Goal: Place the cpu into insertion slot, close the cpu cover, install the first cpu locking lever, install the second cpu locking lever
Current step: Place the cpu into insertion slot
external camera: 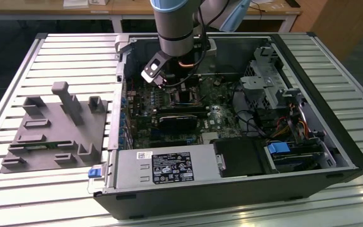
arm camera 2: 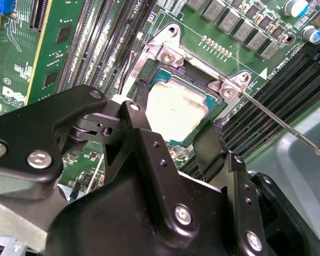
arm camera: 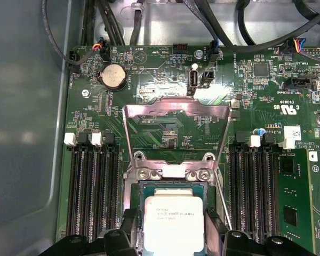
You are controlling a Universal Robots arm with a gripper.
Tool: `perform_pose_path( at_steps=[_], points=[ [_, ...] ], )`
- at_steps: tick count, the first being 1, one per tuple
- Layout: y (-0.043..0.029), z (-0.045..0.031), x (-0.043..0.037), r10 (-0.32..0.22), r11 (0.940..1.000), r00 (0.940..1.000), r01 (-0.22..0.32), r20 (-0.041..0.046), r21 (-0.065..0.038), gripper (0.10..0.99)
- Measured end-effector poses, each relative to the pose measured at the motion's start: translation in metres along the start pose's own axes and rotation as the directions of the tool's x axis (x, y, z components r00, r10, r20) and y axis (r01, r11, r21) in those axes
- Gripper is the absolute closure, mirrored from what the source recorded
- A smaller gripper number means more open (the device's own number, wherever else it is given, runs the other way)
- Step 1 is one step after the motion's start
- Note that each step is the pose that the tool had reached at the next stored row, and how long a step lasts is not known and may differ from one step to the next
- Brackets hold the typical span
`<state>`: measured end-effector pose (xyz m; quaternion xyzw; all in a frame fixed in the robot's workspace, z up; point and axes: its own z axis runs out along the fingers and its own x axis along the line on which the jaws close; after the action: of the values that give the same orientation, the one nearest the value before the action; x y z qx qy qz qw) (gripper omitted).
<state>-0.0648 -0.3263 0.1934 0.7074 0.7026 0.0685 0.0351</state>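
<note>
Here the cpu (arm camera 2: pixel 176 109) sits socketed (first wrist view: cpu cover (arm camera: pixel 176 109) raised).

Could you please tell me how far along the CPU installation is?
Done: the cpu lies in the insertion slot. In hand: the claw sits over the cpu. Left: the cpu cover stands open, and one thin locking lever sticks out unlatched.
</note>
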Motion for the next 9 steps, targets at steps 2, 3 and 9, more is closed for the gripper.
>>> perform_pose_path(
  at_steps=[2, 3, 9],
  points=[
    [0.0, 0.0, 0.0, 0.0, 1.0, 1.0, 0.0, 0.0, 0.0, 0.475],
    [0.0, 0.0, 0.0, 0.0, 1.0, 1.0, 0.0, 0.0, 0.0, 0.475],
    [0.0004, 0.0, 0.0, 0.001, 0.9999, 1.0, -0.001, 0.0003, 0.01, 0.475]
  ],
)
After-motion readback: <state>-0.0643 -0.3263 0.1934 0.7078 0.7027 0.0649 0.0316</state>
